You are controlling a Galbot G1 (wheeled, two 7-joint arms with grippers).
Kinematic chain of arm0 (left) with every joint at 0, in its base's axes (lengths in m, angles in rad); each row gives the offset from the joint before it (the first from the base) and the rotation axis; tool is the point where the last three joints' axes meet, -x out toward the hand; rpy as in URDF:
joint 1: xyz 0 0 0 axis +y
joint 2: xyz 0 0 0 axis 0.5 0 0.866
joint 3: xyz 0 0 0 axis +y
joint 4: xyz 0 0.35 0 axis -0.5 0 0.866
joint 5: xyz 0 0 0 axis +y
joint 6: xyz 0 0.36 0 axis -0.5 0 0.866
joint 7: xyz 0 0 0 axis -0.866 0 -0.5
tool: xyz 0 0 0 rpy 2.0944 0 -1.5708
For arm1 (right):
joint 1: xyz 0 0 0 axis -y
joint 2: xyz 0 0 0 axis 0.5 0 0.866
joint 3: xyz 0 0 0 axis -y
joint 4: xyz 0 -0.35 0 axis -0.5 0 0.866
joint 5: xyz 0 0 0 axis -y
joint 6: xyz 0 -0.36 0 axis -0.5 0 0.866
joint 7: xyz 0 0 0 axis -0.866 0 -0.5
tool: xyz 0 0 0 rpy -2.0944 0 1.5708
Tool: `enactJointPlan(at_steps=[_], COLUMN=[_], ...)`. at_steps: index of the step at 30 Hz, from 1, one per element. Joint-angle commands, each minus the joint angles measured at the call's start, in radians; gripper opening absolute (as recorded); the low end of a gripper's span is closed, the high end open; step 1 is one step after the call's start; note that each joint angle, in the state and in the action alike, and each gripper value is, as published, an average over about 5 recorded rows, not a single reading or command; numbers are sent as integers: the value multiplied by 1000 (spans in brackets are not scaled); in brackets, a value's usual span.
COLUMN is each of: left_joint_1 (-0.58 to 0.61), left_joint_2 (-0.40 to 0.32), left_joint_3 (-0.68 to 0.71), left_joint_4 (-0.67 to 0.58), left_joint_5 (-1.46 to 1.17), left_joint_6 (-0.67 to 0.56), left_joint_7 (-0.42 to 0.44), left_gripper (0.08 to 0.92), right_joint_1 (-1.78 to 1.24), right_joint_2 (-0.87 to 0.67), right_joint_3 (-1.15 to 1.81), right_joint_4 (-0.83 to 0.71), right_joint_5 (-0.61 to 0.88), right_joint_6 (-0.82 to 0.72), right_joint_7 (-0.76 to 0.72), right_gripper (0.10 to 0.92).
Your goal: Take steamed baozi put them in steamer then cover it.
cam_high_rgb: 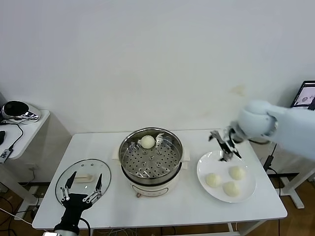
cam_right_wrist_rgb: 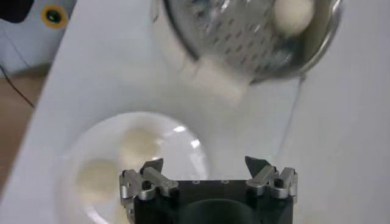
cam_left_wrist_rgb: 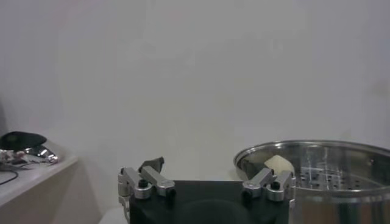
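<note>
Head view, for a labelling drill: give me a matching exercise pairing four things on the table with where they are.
Things:
1. glass lid
2. single baozi
3. three baozi
4. right gripper

Places:
A. on the white plate
B. on the steamer tray
C. flat on the table, by the left gripper
D. open, above the plate's far edge

Pairs: 1-C, 2-B, 3-A, 4-D

steamer (cam_high_rgb: 151, 162): one baozi (cam_high_rgb: 147, 141) on its tray
plate (cam_high_rgb: 248, 192): three buns
my right gripper (cam_high_rgb: 224, 143): open, above plate's far edge
my left gripper (cam_high_rgb: 82, 187): open, over cover (cam_high_rgb: 83, 177)
</note>
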Motion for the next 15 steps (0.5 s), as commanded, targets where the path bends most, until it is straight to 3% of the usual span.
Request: enactJointPlan(at_steps=[1, 15], left_joint_1=[4, 26], left_joint_2=[0, -17], left_joint_3=[-1, -7], left_joint_4=[1, -4], left_joint_5=[3, 23], left_joint_6=[0, 8], left_joint_7=[1, 11], left_gripper=[823, 823], right_joint_1=[-307, -611], right_joint_2=[-147, 25], right_joint_3=[199, 419], right_joint_4=[17, -176], right_joint_5=[-128, -164], right_joint_6=[-46, -2], right_joint_7=[8, 17], right_gripper=[823, 823])
